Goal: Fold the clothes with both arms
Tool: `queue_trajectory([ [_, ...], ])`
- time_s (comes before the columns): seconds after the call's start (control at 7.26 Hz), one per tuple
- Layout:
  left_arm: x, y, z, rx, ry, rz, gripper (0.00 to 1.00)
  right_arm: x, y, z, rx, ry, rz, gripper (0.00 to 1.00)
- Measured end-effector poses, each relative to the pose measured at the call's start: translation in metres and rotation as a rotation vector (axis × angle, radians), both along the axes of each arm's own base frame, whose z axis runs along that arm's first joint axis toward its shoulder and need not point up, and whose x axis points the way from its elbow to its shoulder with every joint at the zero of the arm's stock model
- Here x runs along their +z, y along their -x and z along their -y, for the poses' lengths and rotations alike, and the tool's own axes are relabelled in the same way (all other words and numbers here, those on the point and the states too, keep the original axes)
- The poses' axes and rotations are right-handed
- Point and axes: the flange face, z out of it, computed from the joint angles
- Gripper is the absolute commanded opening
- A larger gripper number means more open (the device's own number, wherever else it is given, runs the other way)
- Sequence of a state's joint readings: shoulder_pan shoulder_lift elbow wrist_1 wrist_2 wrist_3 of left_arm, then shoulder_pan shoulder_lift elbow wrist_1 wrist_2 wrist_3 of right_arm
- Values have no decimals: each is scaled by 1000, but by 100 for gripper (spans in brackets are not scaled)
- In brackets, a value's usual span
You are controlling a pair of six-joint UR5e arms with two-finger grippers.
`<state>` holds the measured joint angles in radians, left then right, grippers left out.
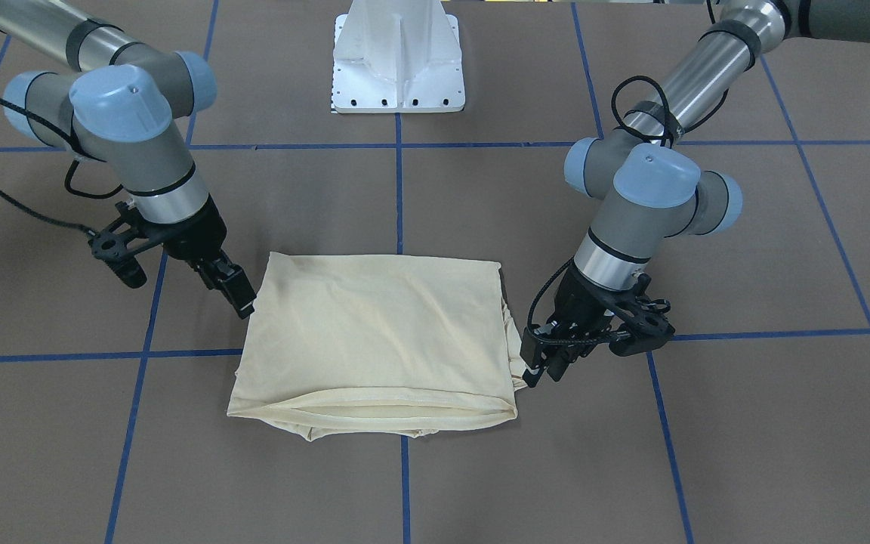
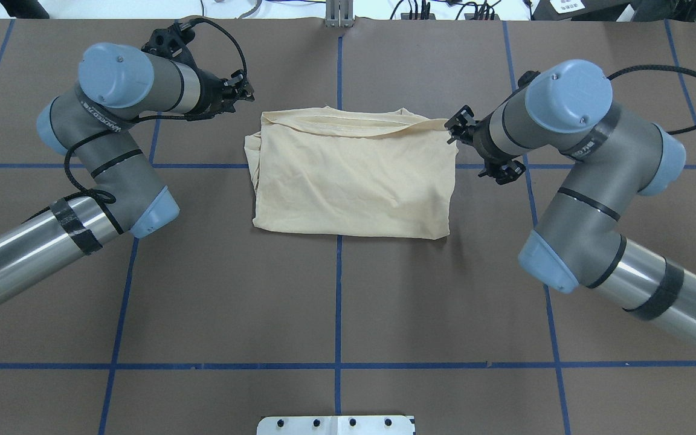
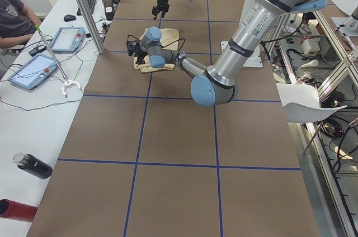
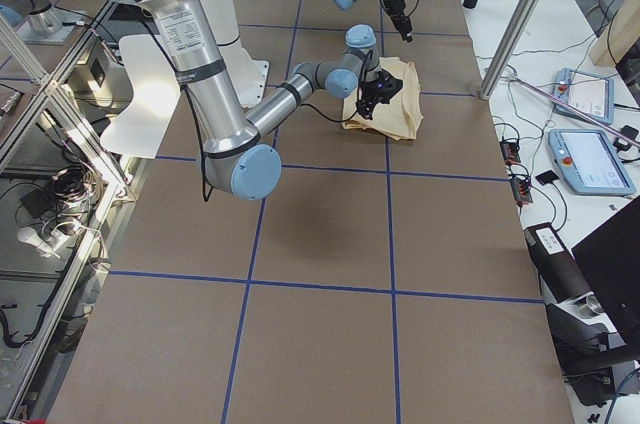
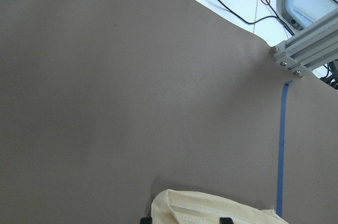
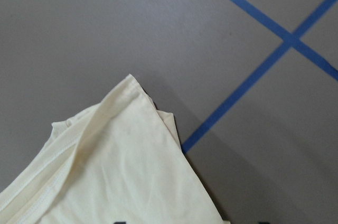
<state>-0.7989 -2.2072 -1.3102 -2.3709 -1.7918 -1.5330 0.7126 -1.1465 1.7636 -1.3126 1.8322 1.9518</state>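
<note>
Overhead exterior: folded T-shirt (image 2: 354,175) between left claw (image 2: 244,96) and right claw (image 2: 455,125), jaws of both apart

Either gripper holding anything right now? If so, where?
Seemingly nothing: left gripper and right gripper are open at opposite edges of the folded pale cream-yellow T-shirt.

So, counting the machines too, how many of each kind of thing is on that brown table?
Robot arms: 2 (left arm, right arm)
Claws: 2 (left claw, right claw)
Folded cream-yellow shirt: 1
White metal base: 1
Total: 6
</note>
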Motion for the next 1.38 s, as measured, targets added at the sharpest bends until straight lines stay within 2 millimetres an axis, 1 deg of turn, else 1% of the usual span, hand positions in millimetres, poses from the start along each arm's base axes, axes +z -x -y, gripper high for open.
queue_trajectory([
  [0.14,6,2,-2,1,4,3,52,3,17,-25,32,35,8,86],
  [0.28,9,4,-3,-1,5,5,52,9,37,-46,48,42,-7,85],
  [0.41,10,4,-3,-3,4,6,52,16,51,-59,48,40,-22,84],
  [0.69,9,5,-4,-5,3,5,52,24,66,-74,36,34,-43,71],
  [0.83,11,5,-4,-6,5,7,52,27,72,-78,31,31,-53,57],
  [0.96,14,6,-5,-6,7,10,52,30,76,-81,28,29,-60,5],
  [1.1,16,6,-5,-6,9,12,52,30,79,-83,26,30,-63,0],
  [1.38,16,8,-6,-8,8,11,52,30,82,-85,21,29,-63,0],
])
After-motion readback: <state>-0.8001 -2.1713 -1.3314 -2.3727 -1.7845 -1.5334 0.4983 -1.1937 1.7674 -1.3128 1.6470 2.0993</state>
